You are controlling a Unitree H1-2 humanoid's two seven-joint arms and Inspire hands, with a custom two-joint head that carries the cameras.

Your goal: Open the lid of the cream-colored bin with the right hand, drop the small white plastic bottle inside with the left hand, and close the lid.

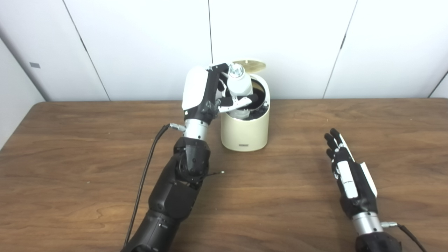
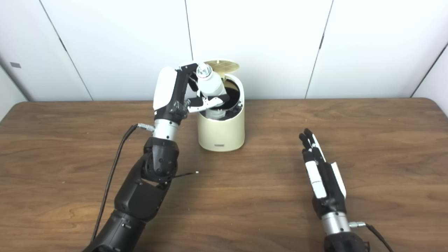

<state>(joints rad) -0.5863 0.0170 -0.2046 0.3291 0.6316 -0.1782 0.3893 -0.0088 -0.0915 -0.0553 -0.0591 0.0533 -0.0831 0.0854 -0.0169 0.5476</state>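
Note:
The cream-colored bin (image 1: 245,131) stands at the back middle of the table with its round lid (image 1: 250,65) tipped up open behind it. My left hand (image 1: 210,92) is shut on the small white plastic bottle (image 1: 239,84) and holds it upright over the bin's open mouth, its lower end just inside the rim. My right hand (image 1: 344,173) is open and empty, fingers straight, low over the table to the right of the bin. The same scene shows in the right eye view, with the bottle (image 2: 210,84) over the bin (image 2: 221,131).
The wooden table (image 1: 280,196) runs wide on both sides of the bin. White wall panels stand close behind the bin. A black cable (image 1: 143,178) hangs along my left forearm.

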